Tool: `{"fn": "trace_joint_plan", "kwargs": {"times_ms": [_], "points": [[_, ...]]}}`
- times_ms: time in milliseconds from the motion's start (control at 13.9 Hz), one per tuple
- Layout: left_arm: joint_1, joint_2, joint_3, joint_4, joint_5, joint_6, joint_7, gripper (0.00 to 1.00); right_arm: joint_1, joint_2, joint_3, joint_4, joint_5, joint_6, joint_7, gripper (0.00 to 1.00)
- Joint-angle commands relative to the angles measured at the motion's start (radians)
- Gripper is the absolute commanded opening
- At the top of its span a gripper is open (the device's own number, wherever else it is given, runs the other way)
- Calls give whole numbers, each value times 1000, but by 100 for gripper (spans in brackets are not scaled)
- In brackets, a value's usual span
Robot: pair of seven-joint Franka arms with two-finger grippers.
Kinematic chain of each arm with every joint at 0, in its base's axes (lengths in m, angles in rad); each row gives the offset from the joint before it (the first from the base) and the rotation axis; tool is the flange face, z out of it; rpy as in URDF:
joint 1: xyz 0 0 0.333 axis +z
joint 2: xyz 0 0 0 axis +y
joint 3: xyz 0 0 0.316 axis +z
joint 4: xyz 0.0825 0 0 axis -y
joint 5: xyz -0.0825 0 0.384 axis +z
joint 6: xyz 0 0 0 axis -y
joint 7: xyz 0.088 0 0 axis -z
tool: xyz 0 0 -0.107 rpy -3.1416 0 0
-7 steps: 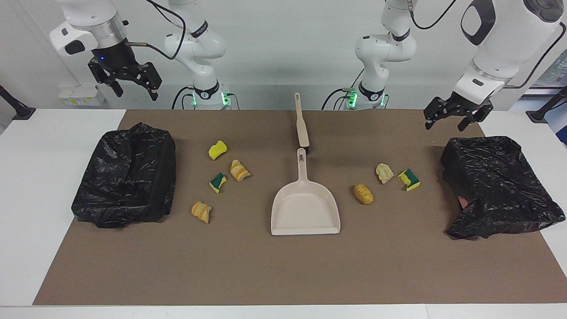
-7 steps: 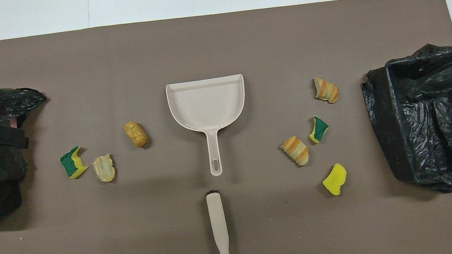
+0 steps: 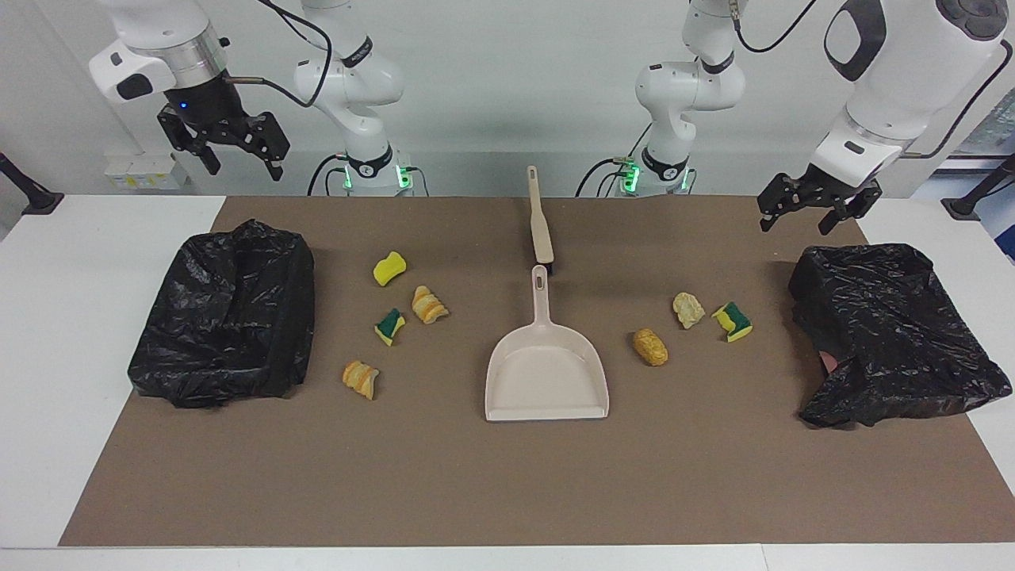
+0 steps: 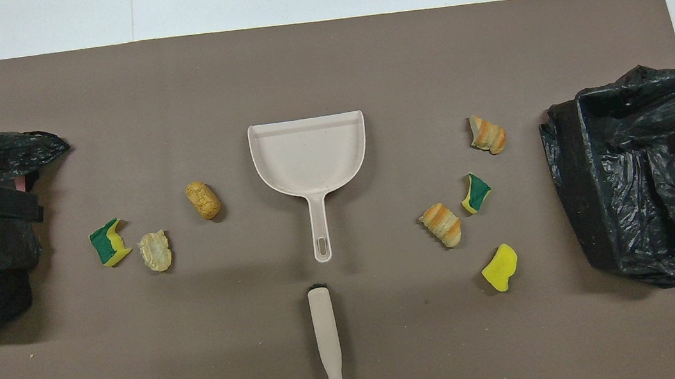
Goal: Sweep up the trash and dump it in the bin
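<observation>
Brown matting (image 3: 507,492) covers the white desk (image 3: 87,333), with a beige dustpan (image 3: 547,369) at its middle and a brush (image 3: 541,226) lying just nearer the robots. Four bits of trash (image 3: 390,268) lie toward the right arm's end, three more (image 3: 650,346) toward the left arm's. A black-lined bin (image 3: 226,317) sits at each end. The right gripper (image 3: 226,147) hangs high with fingers apart. The left gripper (image 3: 813,208) hovers over the second bin (image 3: 888,333), fingers apart, empty.
</observation>
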Motion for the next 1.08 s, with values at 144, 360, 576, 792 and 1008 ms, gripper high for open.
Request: {"fn": "trace_joint_plan", "kwargs": {"times_ms": [144, 360, 576, 792, 1008], "points": [[-11, -58, -1, -84, 16, 8, 14, 100, -10, -12, 13, -18, 16, 21, -16, 100], [-19, -70, -14, -152, 16, 28, 12, 100, -9, -12, 16, -18, 18, 20, -16, 100], [-80, -121, -15, -277, 16, 101, 2, 100, -10, -12, 14, -18, 18, 20, -20, 100], [-145, -167, -15, -412, -3, 176, 0, 100, -13, -12, 14, -18, 18, 18, -21, 100], [-223, -216, -15, -543, -40, 264, -32, 100, -1, -15, 16, -22, 19, 24, -13, 100]]}}
